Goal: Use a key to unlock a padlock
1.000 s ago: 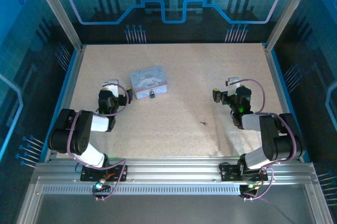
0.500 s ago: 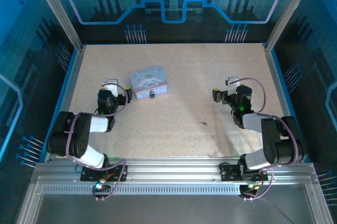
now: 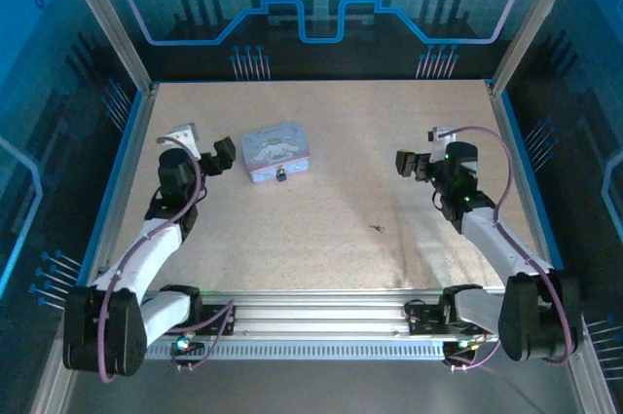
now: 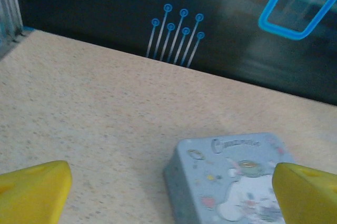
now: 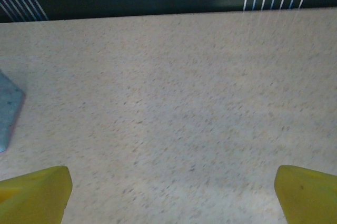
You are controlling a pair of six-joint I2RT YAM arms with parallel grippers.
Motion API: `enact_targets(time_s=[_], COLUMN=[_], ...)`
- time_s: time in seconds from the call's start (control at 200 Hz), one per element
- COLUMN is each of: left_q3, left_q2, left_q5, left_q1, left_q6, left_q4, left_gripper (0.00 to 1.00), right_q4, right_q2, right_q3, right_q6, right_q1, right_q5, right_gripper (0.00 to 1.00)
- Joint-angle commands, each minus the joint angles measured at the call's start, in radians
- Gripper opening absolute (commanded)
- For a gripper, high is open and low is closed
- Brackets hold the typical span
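My left pincer (image 3: 202, 144) and right pincer (image 3: 421, 149) are both wide open, holding nothing. The padlock (image 3: 280, 176) sits right by the near side of the tin (image 3: 275, 147), in the left half of the bench (image 3: 341, 112). The key (image 3: 376, 229) lies alone nearer the near edge, so I think I should drop straight down and pinch it low. The top view gives me their spots; my left wrist view gives the tin's cartoon up close.
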Motion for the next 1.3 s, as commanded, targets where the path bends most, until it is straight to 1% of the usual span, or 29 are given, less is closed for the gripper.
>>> enact_targets(time_s=[0.0, 0.11, 0.24, 0.365, 0.455, 0.665, 0.725, 1.025, 1.296], left_q3=[0.053, 0.077, 0.094, 0.113, 0.129, 0.192, 0.215, 0.347, 0.421], left_q2=[-0.045, -0.063, -0.041, 0.001, 0.040, 0.189, 0.237, 0.454, 0.591], left_q5=[0.093, 0.152, 0.234, 0.283, 0.286, 0.317, 0.325, 0.355, 0.415], left_q1=[0.003, 0.003, 0.003, 0.003, 0.003, 0.006, 0.009, 0.018, 0.019], left_q6=[-0.176, -0.270, -0.352, -0.381, -0.379, -0.372, -0.372, -0.339, -0.345], left_q4=[-0.281, -0.377, -0.416, -0.415, -0.406, -0.360, -0.347, -0.334, -0.295], left_gripper=[0.99, 0.99, 0.99, 0.99, 0.99, 0.99, 0.99, 0.99, 0.99], right_q4=[-0.225, -0.275, -0.283, -0.261, -0.233, -0.164, -0.148, -0.105, -0.071], right_q2=[-0.025, -0.037, -0.030, 0.014, 0.069, 0.254, 0.314, 0.621, 0.857], right_q3=[0.055, 0.073, 0.078, 0.103, 0.135, 0.239, 0.306, 0.546, 0.738], right_q6=[0.134, 0.185, 0.244, 0.269, 0.279, 0.295, 0.302, 0.337, 0.411], right_q1=[0.037, 0.074, 0.130, 0.203, 0.256, 0.347, 0.363, 0.404, 0.413], right_q5=[-0.053, -0.105, -0.166, -0.172, -0.170, -0.179, -0.187, -0.260, -0.337], right_gripper=[1.00, 1.00, 1.00, 1.00, 1.00, 1.00, 1.00, 1.00, 1.00])
